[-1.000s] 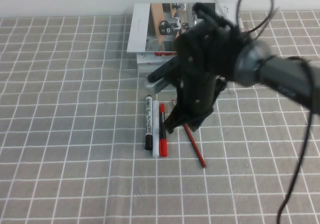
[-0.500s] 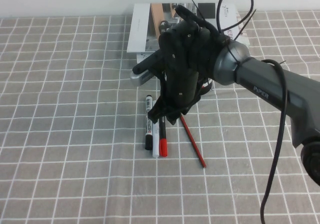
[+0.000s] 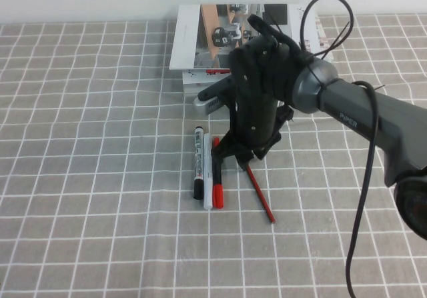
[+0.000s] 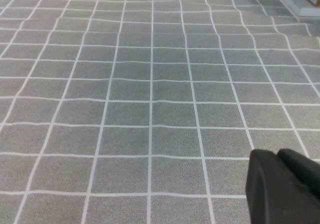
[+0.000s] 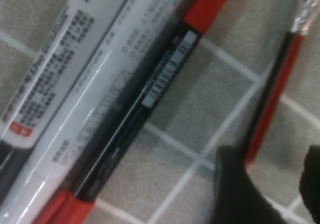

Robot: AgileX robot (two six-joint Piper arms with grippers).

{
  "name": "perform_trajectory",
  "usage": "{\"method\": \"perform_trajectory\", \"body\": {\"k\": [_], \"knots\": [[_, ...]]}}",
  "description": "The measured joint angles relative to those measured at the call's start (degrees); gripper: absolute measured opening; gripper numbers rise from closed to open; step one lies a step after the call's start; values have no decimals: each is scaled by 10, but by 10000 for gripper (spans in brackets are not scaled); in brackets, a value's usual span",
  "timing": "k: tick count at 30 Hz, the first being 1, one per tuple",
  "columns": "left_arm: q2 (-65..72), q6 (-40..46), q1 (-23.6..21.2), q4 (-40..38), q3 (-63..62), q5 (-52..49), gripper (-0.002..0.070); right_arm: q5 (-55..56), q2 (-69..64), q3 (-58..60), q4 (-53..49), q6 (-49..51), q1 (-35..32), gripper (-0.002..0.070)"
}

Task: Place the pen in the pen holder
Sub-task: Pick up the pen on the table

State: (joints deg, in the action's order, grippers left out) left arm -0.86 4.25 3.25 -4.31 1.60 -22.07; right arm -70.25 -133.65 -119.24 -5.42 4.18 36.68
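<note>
The pen [image 3: 261, 198] is a thin red stick lying on the checked cloth, just right of three markers. Its far end is hidden under my right gripper [image 3: 244, 161], which hangs low over it. In the right wrist view the pen [image 5: 280, 83] with its pale eraser tip runs between the two dark fingers [image 5: 235, 184] of my right gripper [image 5: 272, 194], which is open and not gripping it. My left gripper [image 4: 277, 156] shows only in the left wrist view, shut and empty over bare cloth. The pen holder is not in view.
A black marker [image 3: 198, 161], a white marker [image 3: 207, 175] and a red-capped marker [image 3: 217, 178] lie side by side left of the pen. A stack of magazines [image 3: 200, 38] lies at the back, partly behind the right arm.
My right gripper swung left over the markers, then back right, and now sits over the pen's far end. The pen and markers have not moved.
</note>
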Motion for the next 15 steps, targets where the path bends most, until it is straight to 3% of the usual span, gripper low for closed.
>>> {"method": "perform_trajectory", "body": {"k": [5, 13, 15], "knots": [[0, 0, 0, 0, 0, 0, -3, 0, -10, -2, 12, 2, 0, 207], [0, 0, 0, 0, 0, 0, -3, 0, -11, -4, 32, 3, 0, 28], [0, 0, 0, 0, 0, 0, -3, -1, -14, -12, 37, 3, 0, 15]]}}
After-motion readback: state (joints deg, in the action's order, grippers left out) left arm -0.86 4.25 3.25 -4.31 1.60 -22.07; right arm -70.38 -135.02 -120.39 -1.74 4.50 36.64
